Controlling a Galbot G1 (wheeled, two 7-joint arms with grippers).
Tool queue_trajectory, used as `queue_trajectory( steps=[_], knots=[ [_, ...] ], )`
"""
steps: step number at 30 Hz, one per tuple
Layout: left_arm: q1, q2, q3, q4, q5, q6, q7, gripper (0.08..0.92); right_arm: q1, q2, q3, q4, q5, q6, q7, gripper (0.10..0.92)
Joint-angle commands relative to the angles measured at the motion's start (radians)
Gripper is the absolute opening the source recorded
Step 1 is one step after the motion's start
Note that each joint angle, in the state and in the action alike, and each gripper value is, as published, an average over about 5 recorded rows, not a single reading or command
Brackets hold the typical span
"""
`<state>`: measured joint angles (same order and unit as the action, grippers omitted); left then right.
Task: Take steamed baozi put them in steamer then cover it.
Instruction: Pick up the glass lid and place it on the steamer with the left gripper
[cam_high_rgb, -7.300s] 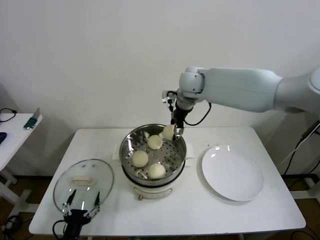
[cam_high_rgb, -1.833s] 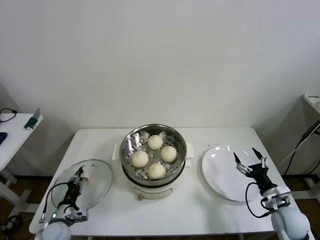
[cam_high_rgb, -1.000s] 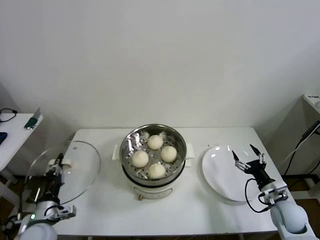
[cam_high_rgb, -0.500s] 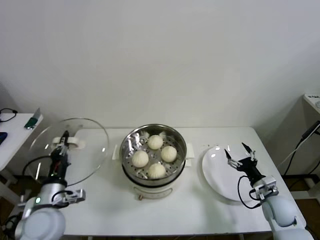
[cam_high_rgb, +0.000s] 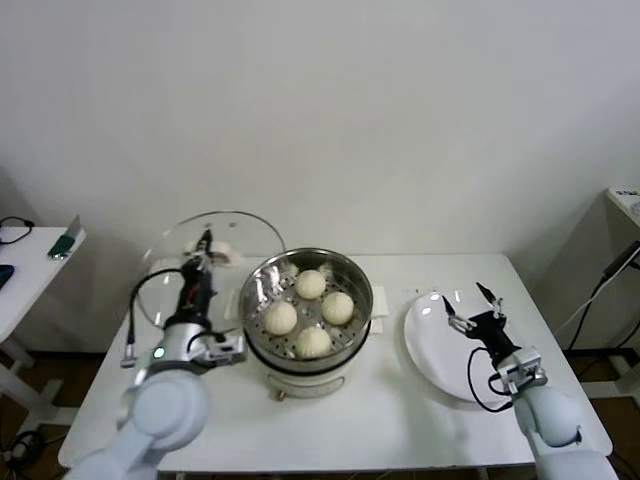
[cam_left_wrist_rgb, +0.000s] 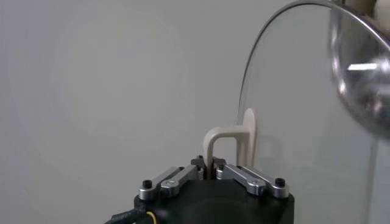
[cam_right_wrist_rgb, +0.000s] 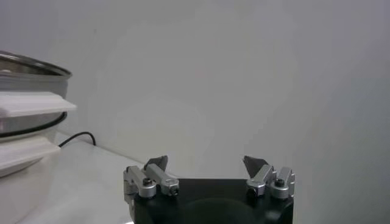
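Observation:
The steamer (cam_high_rgb: 364, 318) stands mid-table, uncovered, with several cream-white baozi (cam_high_rgb: 310, 284) on its perforated floor. My left gripper (cam_high_rgb: 205, 244) is shut on the cover's cream handle (cam_left_wrist_rgb: 228, 137). It holds the glass cover (cam_high_rgb: 243, 238) on edge in the air, just left of the steamer and close to its rim. In the left wrist view the gripper (cam_left_wrist_rgb: 212, 171) pinches the handle's foot, and the cover's glass (cam_left_wrist_rgb: 304, 128) rises beside it. My right gripper (cam_high_rgb: 470, 305) hovers open and empty over the white plate (cam_high_rgb: 430, 350). The right wrist view shows the right gripper (cam_right_wrist_rgb: 207, 163) wide apart, and the steamer (cam_right_wrist_rgb: 27, 91) stands farther off.
The white table (cam_high_rgb: 380, 420) carries the bare plate right of the steamer. A small side table (cam_high_rgb: 25, 262) with a few items stands beyond the left edge. A white wall runs close behind.
My left gripper has carried the cover up off the table's left side and rightward to beside the steamer. The right gripper has moved from the steamer to over the plate, still open.

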<state>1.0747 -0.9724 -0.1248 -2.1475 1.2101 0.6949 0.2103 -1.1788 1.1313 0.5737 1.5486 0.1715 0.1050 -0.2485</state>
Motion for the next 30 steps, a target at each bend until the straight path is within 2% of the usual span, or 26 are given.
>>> queue_trajectory(
  steps=[1, 7, 17, 23, 30],
  knots=[
    [-0.157, -0.230, 0.265, 0.128, 0.169, 0.089, 0.151, 0.149, 0.004, 0.013, -0.001, -0.003, -0.017, 0.000, 0.002, 0.823],
    [-0.148, -0.314, 0.273, 0.207, 0.218, 0.090, 0.150, 0.149, -0.010, 0.016, 0.020, 0.001, -0.020, 0.005, 0.001, 0.823],
    [-0.158, -0.413, 0.272, 0.294, 0.270, 0.090, 0.147, 0.149, -0.020, 0.018, 0.043, -0.007, -0.023, 0.013, -0.003, 0.823],
    [-0.126, -0.449, 0.269, 0.310, 0.281, 0.090, 0.133, 0.149, -0.019, 0.024, 0.047, -0.011, -0.025, 0.016, -0.006, 0.823],
    [-0.106, -0.458, 0.266, 0.314, 0.276, 0.090, 0.106, 0.149, -0.016, 0.026, 0.052, -0.019, -0.025, 0.019, -0.009, 0.823]
  ],
)
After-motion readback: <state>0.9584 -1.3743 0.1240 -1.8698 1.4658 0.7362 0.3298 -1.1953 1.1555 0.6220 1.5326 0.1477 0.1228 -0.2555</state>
